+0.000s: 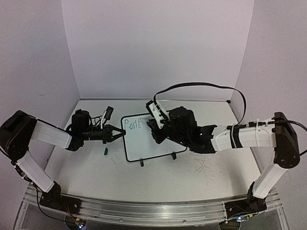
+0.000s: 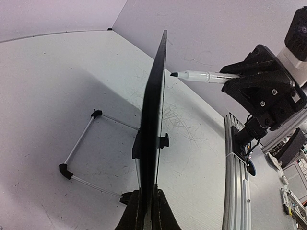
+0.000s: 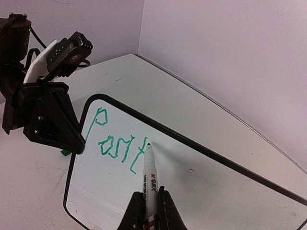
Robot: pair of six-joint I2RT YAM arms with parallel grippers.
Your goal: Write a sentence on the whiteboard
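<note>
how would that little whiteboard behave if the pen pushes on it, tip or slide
Probably stiff: edge-on in the left wrist view the whiteboard is a thin, straight panel. Likely light and apt to tip or slide under pressure from the pen, since only a slim wire stand props it. The left gripper, shut on its edge, should steady it.

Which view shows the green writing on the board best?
The right wrist view: the writing is close and each letter is legible. The top view shows it tiny and blurred. The left wrist view sees the board edge-on, so no writing.
</note>
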